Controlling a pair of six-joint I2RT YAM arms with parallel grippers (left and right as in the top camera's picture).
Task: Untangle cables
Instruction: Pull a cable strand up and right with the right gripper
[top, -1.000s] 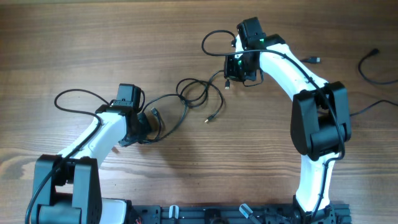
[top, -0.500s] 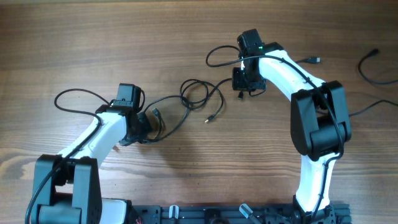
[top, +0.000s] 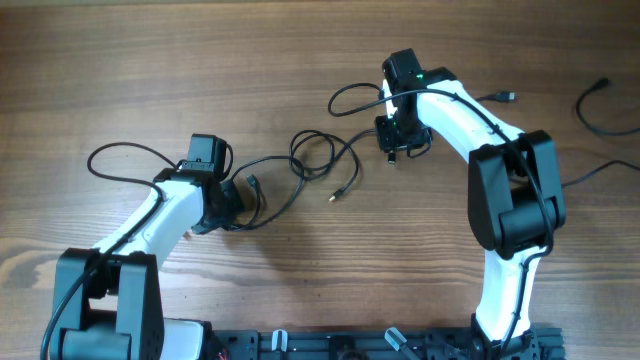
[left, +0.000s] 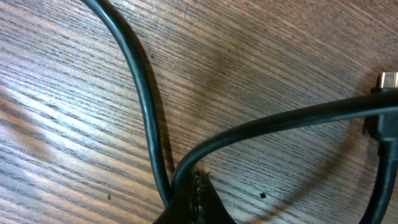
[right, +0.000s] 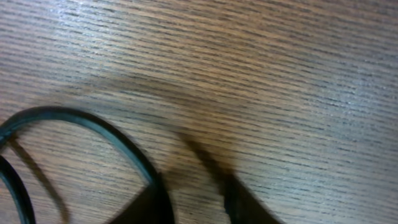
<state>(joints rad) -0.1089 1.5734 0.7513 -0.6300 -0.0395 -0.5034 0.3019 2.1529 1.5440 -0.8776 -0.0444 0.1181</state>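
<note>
Two cables (left: 146, 99) vanish under left pincer (top: 244, 197) (seemingly clamped).

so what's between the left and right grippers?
A loop of the cables, plus a loose plug; seen in the overhead view.

Brown wooden table (top: 150, 60) (fine, streaky grain) fills every view.

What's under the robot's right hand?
Bare wooden table, and a black cable curving up to the right gripper. Where the cable goes after that is covered by the gripper.
</note>
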